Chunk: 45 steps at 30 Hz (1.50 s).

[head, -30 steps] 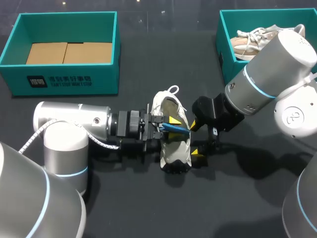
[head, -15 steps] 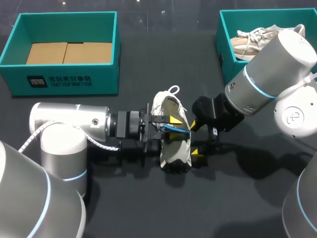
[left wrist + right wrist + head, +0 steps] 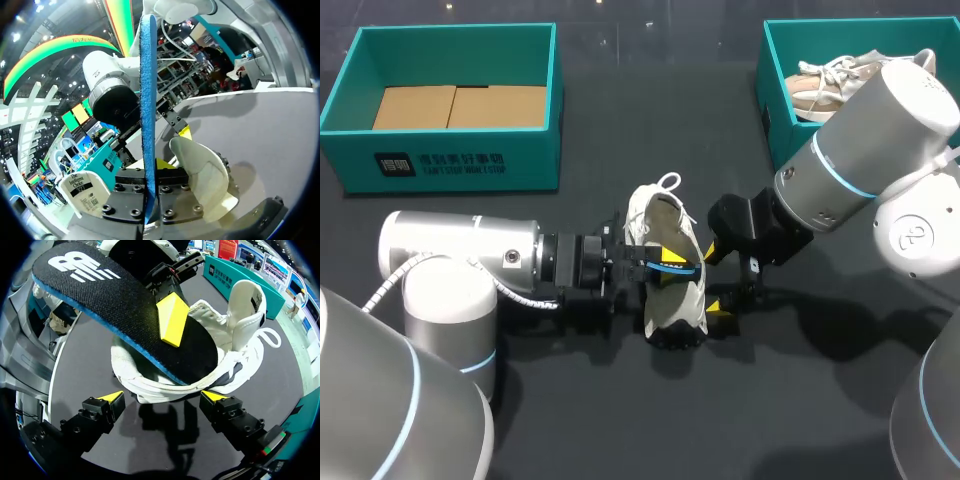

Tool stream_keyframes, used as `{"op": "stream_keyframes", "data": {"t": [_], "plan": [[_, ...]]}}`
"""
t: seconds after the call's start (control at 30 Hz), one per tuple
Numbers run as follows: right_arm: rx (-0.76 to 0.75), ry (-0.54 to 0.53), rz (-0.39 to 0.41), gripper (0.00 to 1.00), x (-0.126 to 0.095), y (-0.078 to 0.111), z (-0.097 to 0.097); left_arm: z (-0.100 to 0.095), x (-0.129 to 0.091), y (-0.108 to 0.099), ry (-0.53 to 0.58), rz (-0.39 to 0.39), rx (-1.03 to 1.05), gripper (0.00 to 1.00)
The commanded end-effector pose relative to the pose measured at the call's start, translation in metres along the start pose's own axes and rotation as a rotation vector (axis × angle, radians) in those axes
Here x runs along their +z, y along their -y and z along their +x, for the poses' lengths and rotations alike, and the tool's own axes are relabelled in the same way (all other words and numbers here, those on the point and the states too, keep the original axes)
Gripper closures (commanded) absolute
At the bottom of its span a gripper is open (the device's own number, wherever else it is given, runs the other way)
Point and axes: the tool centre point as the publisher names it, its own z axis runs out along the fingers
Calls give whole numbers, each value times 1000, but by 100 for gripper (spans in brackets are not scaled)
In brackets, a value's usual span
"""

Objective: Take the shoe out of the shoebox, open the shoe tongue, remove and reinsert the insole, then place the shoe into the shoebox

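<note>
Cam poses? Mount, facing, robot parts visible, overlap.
Head view: fixed above and behind, looking down on the table; left arm and right arm meet at the shoe.
Left wrist view: on the left wrist, looking along the left fingers, shut on the insole seen edge-on.
Right wrist view: on the right wrist, facing the shoe; open right fingers show.
Shared: all three see shoe and insole.

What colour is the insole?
The insole is black on top with a blue edge, clearest in the right wrist view.
</note>
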Motion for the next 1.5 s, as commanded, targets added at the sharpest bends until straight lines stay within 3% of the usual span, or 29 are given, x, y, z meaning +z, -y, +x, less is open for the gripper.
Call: {"op": "stream_keyframes", "data": {"t": [0.03, 0.3, 0.57, 0.7, 1.03, 1.2, 1.3, 1.5], "plan": [[0, 1, 1, 0, 1, 0, 0, -1, 7, -13, -6, -12, 10, 100], [0, 1, 1, 0, 1, 0, 0, 1, 8, -23, -13, -55, 8, 100], [0, 1, 1, 0, 1, 0, 0, 0, 1, -11, -1, -33, -14, 100], [0, 1, 1, 0, 1, 0, 0, 0, -2, -4, 4, -24, -20, 88], [0, 1, 1, 0, 1, 0, 0, -1, -7, 13, 31, 11, -38, 79], [0, 1, 1, 0, 1, 0, 0, 1, -4, 16, 28, 27, -40, 82], [0, 1, 1, 0, 1, 0, 0, 2, -1, 17, 32, 35, -35, 100], [0, 1, 1, 0, 1, 0, 0, 4, 2, 8, 57, -2, 41, 100]]}}
